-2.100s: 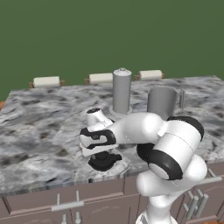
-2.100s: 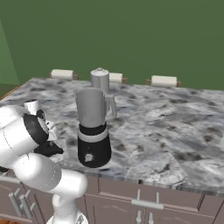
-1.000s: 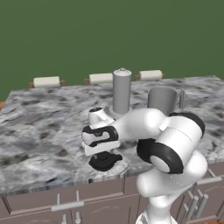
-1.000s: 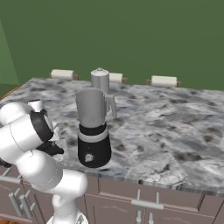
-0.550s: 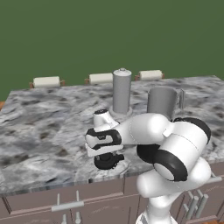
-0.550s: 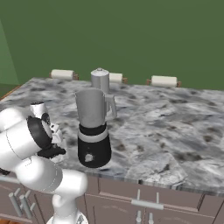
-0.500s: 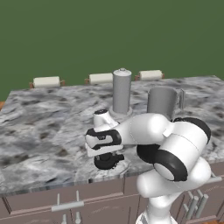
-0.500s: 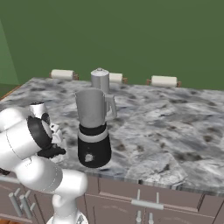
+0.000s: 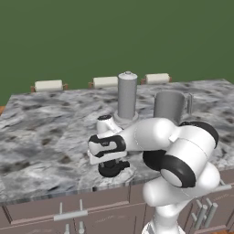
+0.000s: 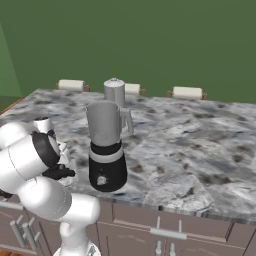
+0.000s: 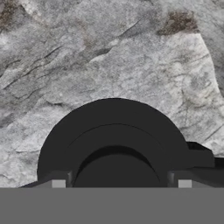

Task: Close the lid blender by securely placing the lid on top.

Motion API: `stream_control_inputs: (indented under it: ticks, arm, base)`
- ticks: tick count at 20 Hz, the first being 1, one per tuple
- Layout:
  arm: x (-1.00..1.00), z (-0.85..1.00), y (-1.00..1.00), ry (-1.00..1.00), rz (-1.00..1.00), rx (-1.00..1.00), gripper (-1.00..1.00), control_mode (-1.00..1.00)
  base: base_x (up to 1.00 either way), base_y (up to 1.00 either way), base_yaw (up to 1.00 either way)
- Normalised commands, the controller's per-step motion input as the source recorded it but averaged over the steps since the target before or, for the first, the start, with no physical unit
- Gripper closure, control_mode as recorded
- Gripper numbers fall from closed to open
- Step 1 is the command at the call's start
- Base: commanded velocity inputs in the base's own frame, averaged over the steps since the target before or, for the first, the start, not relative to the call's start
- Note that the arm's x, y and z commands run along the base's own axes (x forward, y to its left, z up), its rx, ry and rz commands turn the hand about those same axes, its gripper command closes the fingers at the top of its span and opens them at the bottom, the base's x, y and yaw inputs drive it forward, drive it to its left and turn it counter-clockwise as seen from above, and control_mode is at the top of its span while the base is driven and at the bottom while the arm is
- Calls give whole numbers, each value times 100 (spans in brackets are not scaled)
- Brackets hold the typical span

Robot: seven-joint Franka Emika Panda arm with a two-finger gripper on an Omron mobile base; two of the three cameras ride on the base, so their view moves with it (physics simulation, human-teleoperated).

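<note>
Small black round lid (image 11: 114,144) flat on grey marble table (image 9: 41,137). Claw (image 11: 118,183) spread around knob. Not lifted yet; grey blender jar (image 10: 105,125) uncovered.

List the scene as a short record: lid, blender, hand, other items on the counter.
lid: black disc lying flat on the marble counter, near its front edge
blender: upright, jar open on top, no lid on it
hand: directly over the lid, fingers astride its raised centre knob; closure unclear
other: tall grey cylinder with knobbed top behind
</note>
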Motion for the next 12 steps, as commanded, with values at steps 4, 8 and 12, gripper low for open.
stream_control_inputs:
  ticks: [4,8,12]
  arm:
    - [0,-41,0,0,0,0,100,-100]
    - [-3,-44,0,0,0,2,100,-100]
    - [-6,-13,-11,-2,-2,9,100,-100]
  base:
    - [0,0,0]
    - [0,0,0]
    - [0,0,0]
